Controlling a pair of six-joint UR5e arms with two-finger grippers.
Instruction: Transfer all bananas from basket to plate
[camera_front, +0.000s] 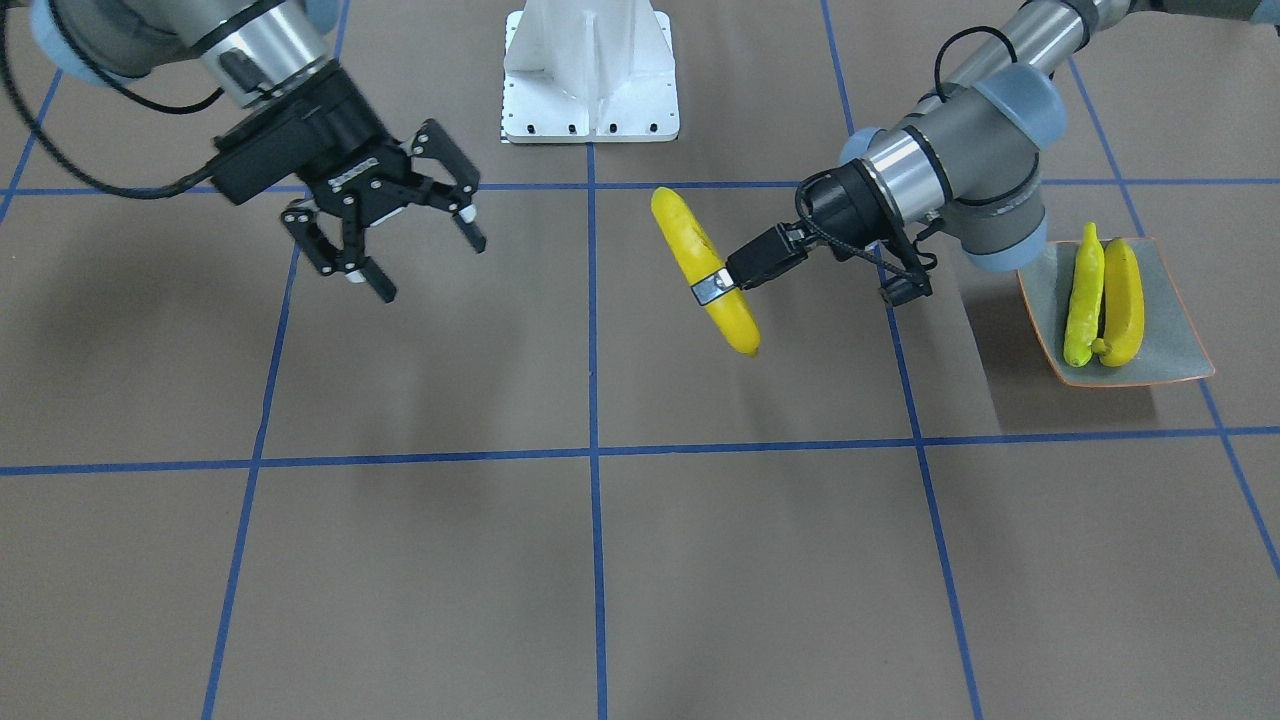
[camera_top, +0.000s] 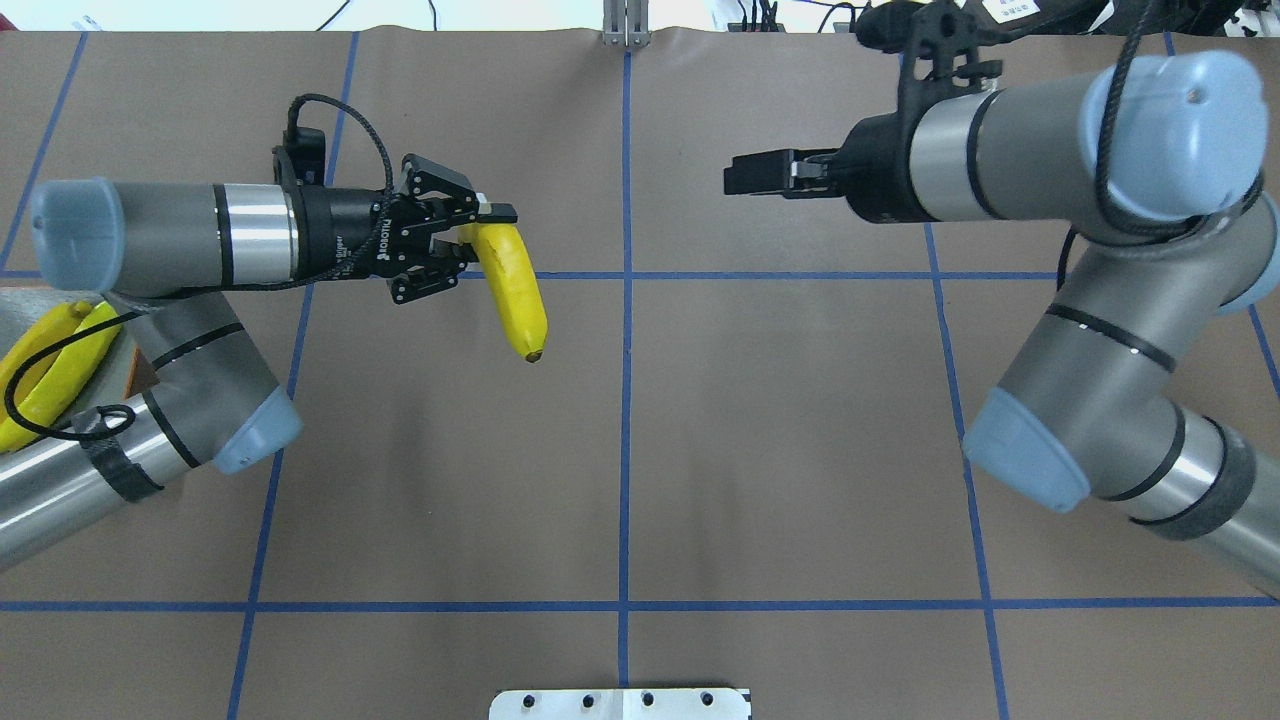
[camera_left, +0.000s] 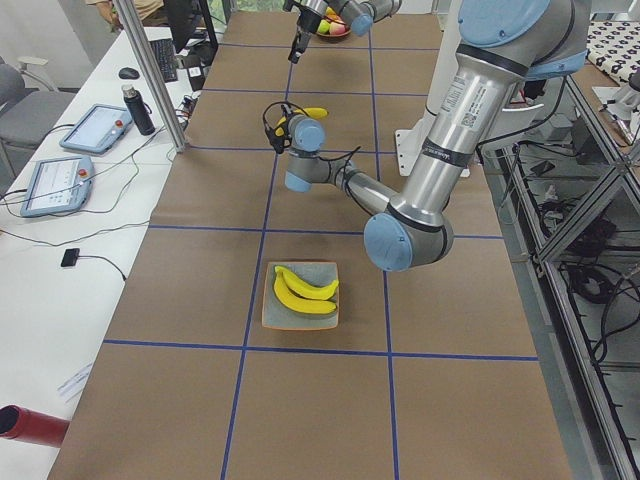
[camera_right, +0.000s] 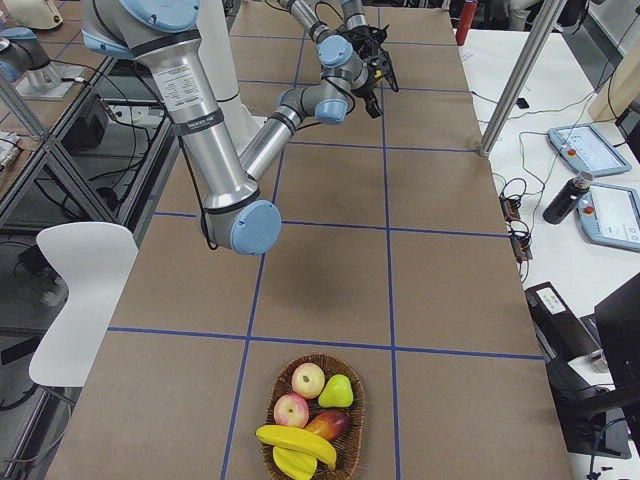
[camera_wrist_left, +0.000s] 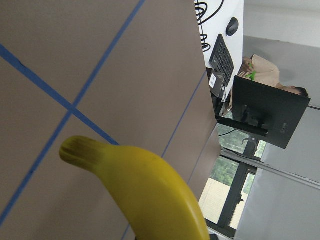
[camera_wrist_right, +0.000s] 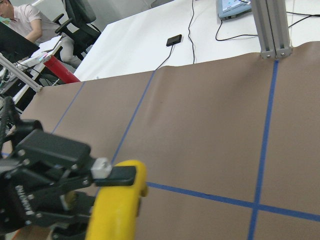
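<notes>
My left gripper (camera_front: 712, 287) is shut on the middle of a yellow banana (camera_front: 703, 268) and holds it in the air over the table's middle; it also shows in the overhead view (camera_top: 478, 236). The held banana shows in the lower part of the left wrist view (camera_wrist_left: 145, 190). The grey-green plate (camera_front: 1172, 330) holds two bananas (camera_front: 1104, 295) on my left side. My right gripper (camera_front: 425, 262) is open and empty, in the air apart from the banana. The basket (camera_right: 350, 440) at my far right holds yellow bananas (camera_right: 295, 442) among other fruit.
Two apples (camera_right: 300, 395) and a pear (camera_right: 336, 391) lie in the basket. A white mount base (camera_front: 590, 70) stands at the robot's side. Blue tape lines cross the brown table. Tablets and cables lie on a side table (camera_right: 600, 190).
</notes>
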